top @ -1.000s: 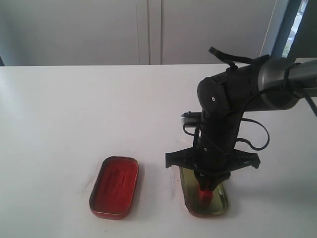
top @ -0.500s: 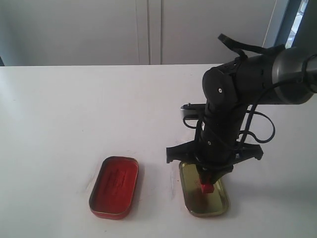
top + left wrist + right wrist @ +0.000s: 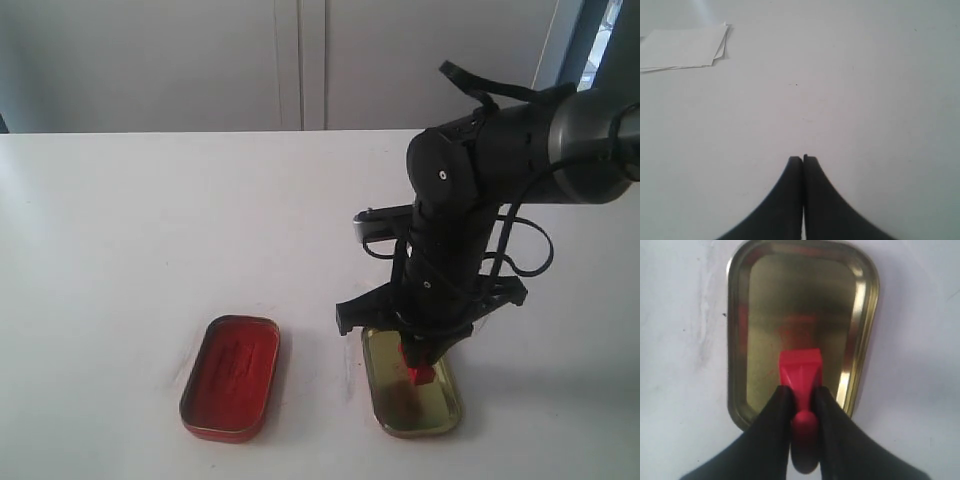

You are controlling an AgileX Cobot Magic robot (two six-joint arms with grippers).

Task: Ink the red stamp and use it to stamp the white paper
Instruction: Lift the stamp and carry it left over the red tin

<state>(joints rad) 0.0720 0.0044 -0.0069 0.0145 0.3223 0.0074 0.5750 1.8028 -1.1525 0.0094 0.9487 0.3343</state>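
left gripper (image 3: 803, 159): my fingers are pressed together, holding nothing.
white paper (image 3: 682, 46): seen from my left wrist only; place relative to gold lid unclear.
ink tin (image 3: 231, 377): left of gold lid (image 3: 392, 398), apart.
red stamp (image 3: 419, 374): over gold lid.
right gripper (image 3: 420, 362): I clamp the red stamp's handle.

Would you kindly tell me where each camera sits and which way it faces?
Exterior view: off the arms, looking down across the table toward a wall; shows the right arm.
Left wrist view: on the left wrist, facing down at table and white paper; shows the shut left end effector.
Right wrist view: on the right wrist, facing down at the gold lid; shows the right end effector clamping the red stamp.
Exterior and right wrist views share stamp and lid.
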